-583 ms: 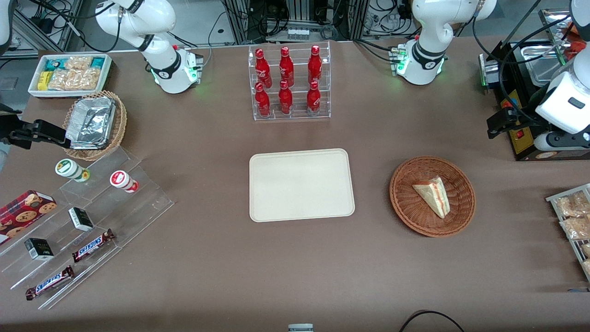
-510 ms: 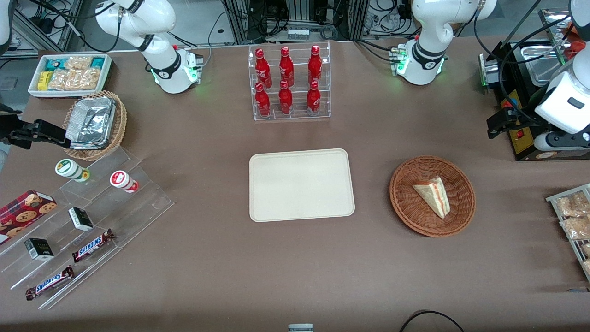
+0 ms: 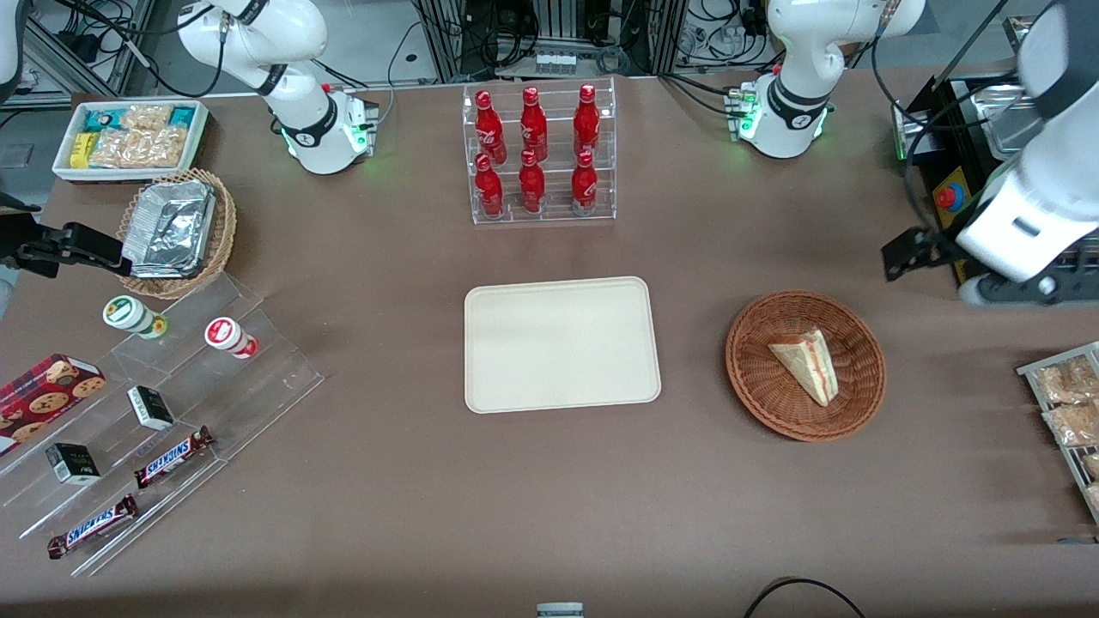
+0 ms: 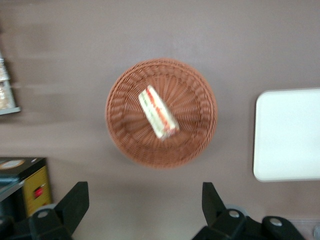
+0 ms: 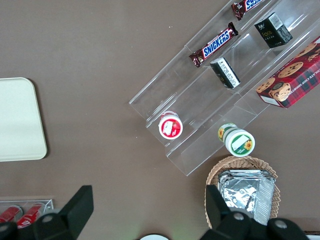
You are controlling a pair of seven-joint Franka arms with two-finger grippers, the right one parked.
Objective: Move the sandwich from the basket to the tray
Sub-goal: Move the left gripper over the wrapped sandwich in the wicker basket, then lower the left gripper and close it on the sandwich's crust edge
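The sandwich [image 3: 805, 365], a pale wedge with red and green filling, lies in the round reddish-brown basket [image 3: 755, 378] toward the working arm's end of the table. The cream tray [image 3: 562, 343] lies flat beside the basket at the table's middle, with nothing on it. My left gripper [image 3: 940, 270] hangs high above the table, a little farther from the front camera than the basket and toward the working arm's end. It is open wide and holds nothing. The left wrist view shows the gripper [image 4: 145, 197], the sandwich [image 4: 158, 111], the basket [image 4: 195, 135] and part of the tray [image 4: 290, 135].
A clear rack of red bottles [image 3: 538, 154] stands farther from the front camera than the tray. A black machine with a red button [image 3: 947, 197] and a rack of snack packets [image 3: 1069, 412] flank the basket. A stepped acrylic stand [image 3: 172, 412] is at the parked arm's end.
My left arm has swung toward the basket and slightly nearer the front camera, uncovering the machine's red button. The sandwich, basket and tray have not moved.
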